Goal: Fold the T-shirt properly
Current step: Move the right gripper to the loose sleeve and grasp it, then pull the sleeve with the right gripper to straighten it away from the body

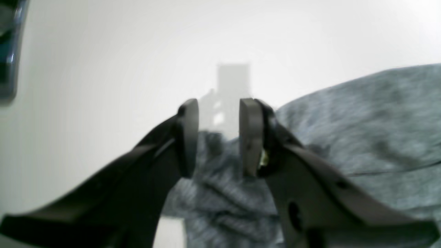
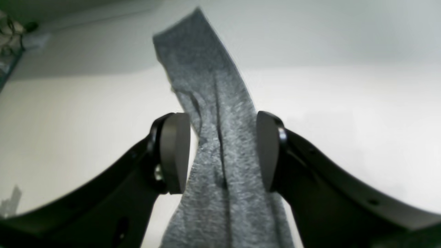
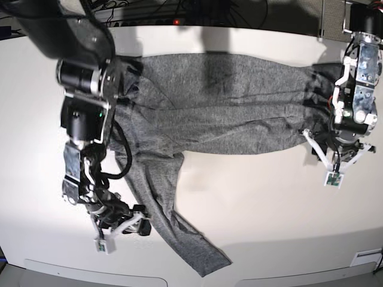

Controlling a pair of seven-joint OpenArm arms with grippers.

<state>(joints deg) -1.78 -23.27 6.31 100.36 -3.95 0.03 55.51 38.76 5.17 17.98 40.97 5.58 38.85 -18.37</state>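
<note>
The heather-grey T-shirt (image 3: 227, 101) lies spread across the white table (image 3: 269, 203), its body along the back. One long sleeve (image 3: 173, 233) trails toward the front edge. My right gripper (image 2: 223, 151) stands open astride that sleeve (image 2: 220, 103), a pad on either side and a sliver of table showing beside the left pad. In the base view it (image 3: 139, 226) sits low on the left. My left gripper (image 1: 218, 113) is open over the bunched end of the shirt (image 1: 379, 120), with wrinkled cloth low between the fingers and bare table visible past the tips. In the base view it (image 3: 335, 152) is at the shirt's right end.
Cables and dark gear (image 3: 179, 12) run along the table's back edge. A dark object (image 1: 10, 51) shows at the far left of the left wrist view. The rounded front edge of the table carries a small white label (image 3: 365, 258).
</note>
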